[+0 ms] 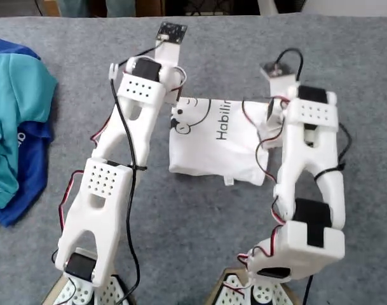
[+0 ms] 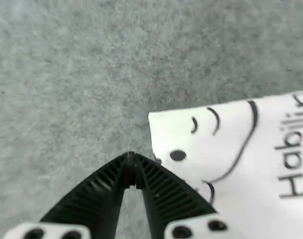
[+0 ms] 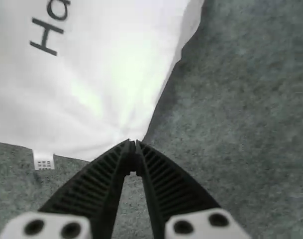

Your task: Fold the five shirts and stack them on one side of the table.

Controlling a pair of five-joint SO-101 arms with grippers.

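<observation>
The white shirt (image 1: 212, 146) lies folded into a rough rectangle on the grey table (image 1: 199, 248), between the two arms and well apart from the teal shirt (image 1: 15, 95) and blue shirt (image 1: 28, 171) heaped at the table's edge. The right gripper (image 3: 132, 144) has its fingers pressed together above the cloth near a corner, holding nothing, since the fabric lies flat on the table there. The left gripper (image 2: 133, 158) is also pressed together, just beside the opposite edge; whether it holds any cloth cannot be told. The likely trouble is a one-sided carry. If only one corner is picked up, lifting or dragging would pull the fold open or skew it. A thin pinch could also slip on the way to the stack.
</observation>
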